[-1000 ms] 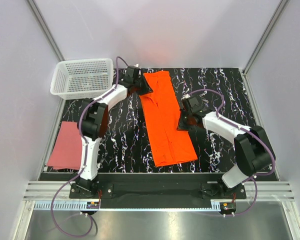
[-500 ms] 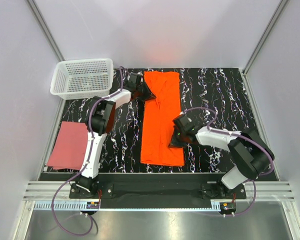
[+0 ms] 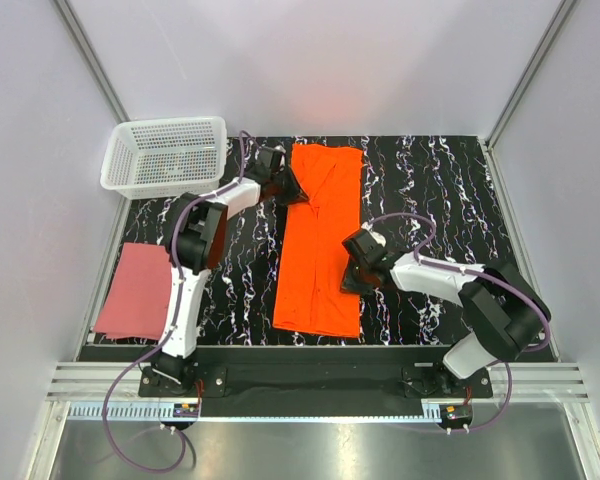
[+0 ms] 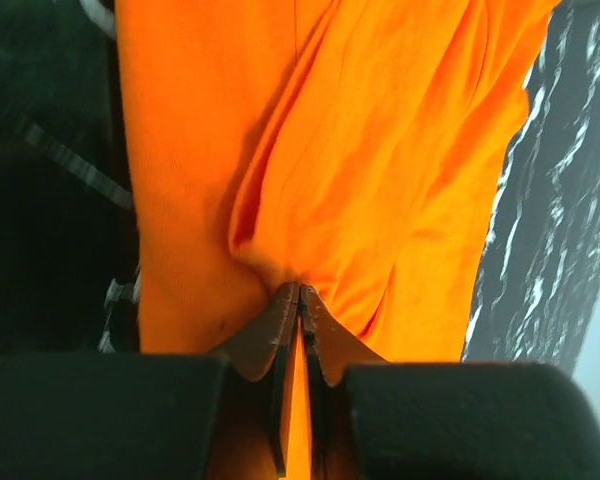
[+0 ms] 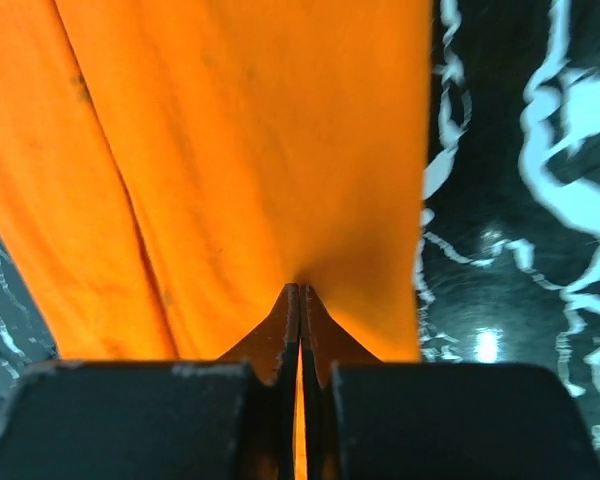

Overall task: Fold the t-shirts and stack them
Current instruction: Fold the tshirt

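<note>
The orange t-shirt [image 3: 320, 240] lies as a long narrow strip down the middle of the black marbled table [image 3: 430, 180]. My left gripper [image 3: 292, 186] is shut on its far left edge; the left wrist view shows the cloth [image 4: 360, 150] pinched between the closed fingers. My right gripper [image 3: 348, 272] is shut on its near right edge; the right wrist view shows the cloth [image 5: 240, 140] pinched the same way. The pink-red t-shirt [image 3: 135, 290] lies folded flat at the table's left edge, away from both grippers.
A white mesh basket [image 3: 165, 152] stands at the far left corner. Grey walls close in the table on three sides. The left arm [image 3: 195, 240] stretches between the pink-red shirt and the orange one.
The right gripper has dragged the orange shirt's near end leftward and straightened it. The right gripper moved left and nearer with the shirt's right edge; the shirt now lies wider at its far end and more upright.
</note>
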